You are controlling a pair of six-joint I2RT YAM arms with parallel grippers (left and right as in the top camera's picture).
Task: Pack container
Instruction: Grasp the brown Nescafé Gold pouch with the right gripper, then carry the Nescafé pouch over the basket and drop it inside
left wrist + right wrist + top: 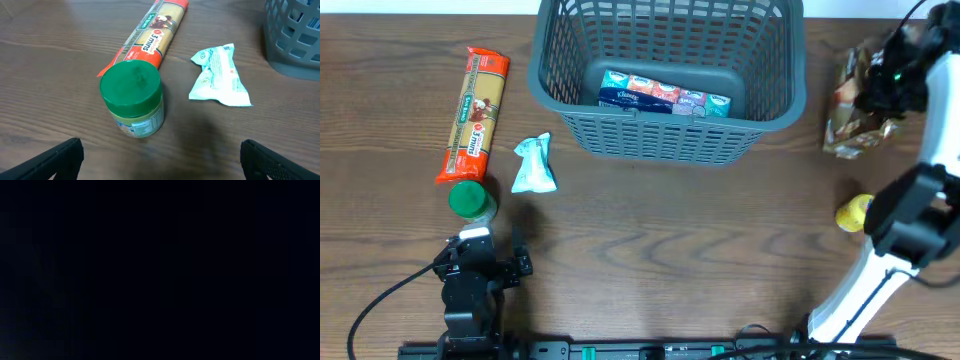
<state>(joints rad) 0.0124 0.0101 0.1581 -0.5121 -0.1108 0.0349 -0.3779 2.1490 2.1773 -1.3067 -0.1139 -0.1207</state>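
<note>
The dark grey slotted container [665, 135] stands at the back centre, with a row of tissue packs [665, 95] on its bottom; its corner shows in the left wrist view [295, 45]. My left gripper [480, 248] is open and empty just in front of a green-lidded jar [470, 198], seen in the left wrist view with fingers wide apart [160, 160] and the jar [132, 100] upright ahead. My right gripper [892, 78] is down over a brown bag [848, 115] at the far right. The right wrist view is fully black, so its jaws are hidden.
A long orange pasta pack [475, 115] [150, 37] lies left of the container. A light blue packet [534, 165] [220, 75] lies beside the jar. A small yellow object [853, 212] sits just left of the right arm's forearm.
</note>
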